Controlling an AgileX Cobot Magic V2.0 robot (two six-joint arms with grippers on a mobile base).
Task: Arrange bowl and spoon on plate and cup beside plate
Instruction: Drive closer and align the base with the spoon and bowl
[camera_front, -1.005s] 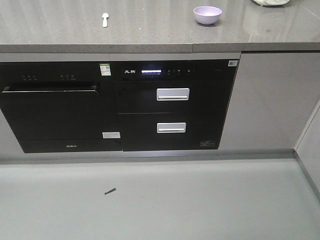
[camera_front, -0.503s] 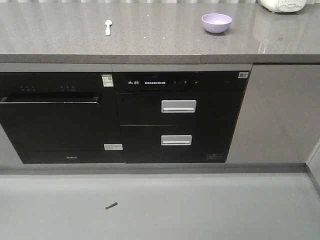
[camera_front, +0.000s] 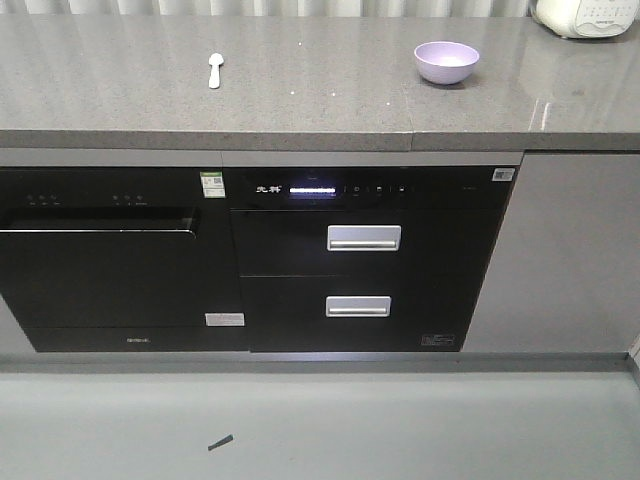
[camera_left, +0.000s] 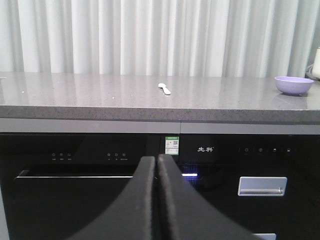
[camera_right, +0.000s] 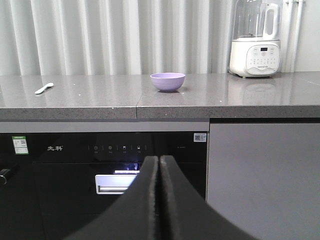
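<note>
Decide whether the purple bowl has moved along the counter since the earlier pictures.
No. The bowl appears lower and further right in frame, but the counter seam beside it shifted likewise; the view moved, not the bowl.

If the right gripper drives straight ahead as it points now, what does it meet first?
Probably the front of the black drawer appliance, below the countertop edge. The right gripper points under counter level, so the bowl sits above its line. Depth is unclear.
</note>
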